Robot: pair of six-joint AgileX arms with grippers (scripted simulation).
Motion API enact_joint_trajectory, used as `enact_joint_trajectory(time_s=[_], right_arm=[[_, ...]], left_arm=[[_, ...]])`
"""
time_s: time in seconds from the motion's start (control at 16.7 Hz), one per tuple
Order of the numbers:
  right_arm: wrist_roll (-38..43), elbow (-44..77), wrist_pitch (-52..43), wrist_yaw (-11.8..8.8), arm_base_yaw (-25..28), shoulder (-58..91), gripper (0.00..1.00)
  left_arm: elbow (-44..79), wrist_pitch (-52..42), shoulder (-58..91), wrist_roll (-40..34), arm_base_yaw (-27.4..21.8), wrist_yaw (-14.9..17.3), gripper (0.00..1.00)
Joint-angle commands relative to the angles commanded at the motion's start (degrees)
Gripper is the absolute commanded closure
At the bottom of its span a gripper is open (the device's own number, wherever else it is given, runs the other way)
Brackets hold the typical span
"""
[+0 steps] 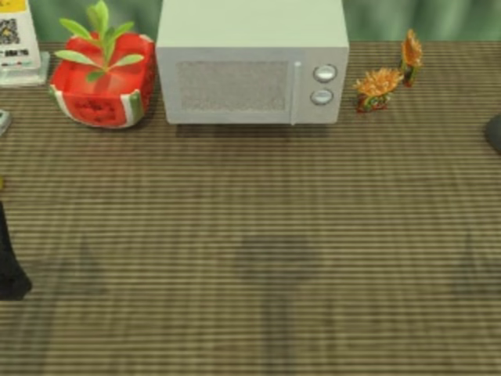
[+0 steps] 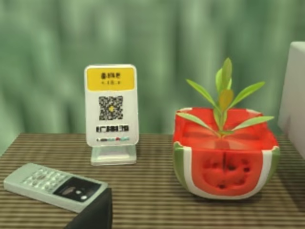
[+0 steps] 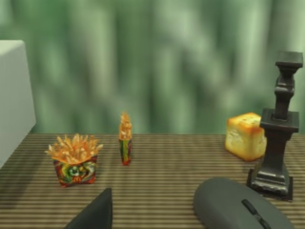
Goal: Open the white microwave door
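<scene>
The white microwave stands at the back middle of the table. Its door is flat against the front, with the grey mesh window and a slim vertical handle beside two silver knobs. My left gripper is parked at the table's left edge, far from the microwave; one dark finger shows in the left wrist view with bare table beside it. My right gripper is outside the top view, open, with one finger showing. Both hold nothing.
A watermelon planter stands just left of the microwave, with a QR sign and a remote farther left. Fries and a second, narrow carton of fries stand to its right, then a mouse, bread and a dark candlestick.
</scene>
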Motion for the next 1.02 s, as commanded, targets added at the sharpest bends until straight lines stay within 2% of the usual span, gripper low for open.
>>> enact_joint_trajectory(time_s=[0.24, 0.42, 0.66, 1.02], right_arm=[[0.0, 0.0, 0.0, 0.0, 0.0, 0.0, 0.00], [0.0, 0.0, 0.0, 0.0, 0.0, 0.0, 0.00], [0.0, 0.0, 0.0, 0.0, 0.0, 0.0, 0.00], [0.0, 0.0, 0.0, 0.0, 0.0, 0.0, 0.00]], left_arm=[[1.7, 0.1, 1.7, -0.5, -1.1, -0.7, 0.00], [8.0, 0.1, 9.0, -2.4, -5.0, -3.8, 0.00], [21.2, -0.3, 26.4, -6.5, -13.0, -10.8, 0.00], [45.8, -1.4, 61.9, -14.4, -27.6, -24.3, 0.00]])
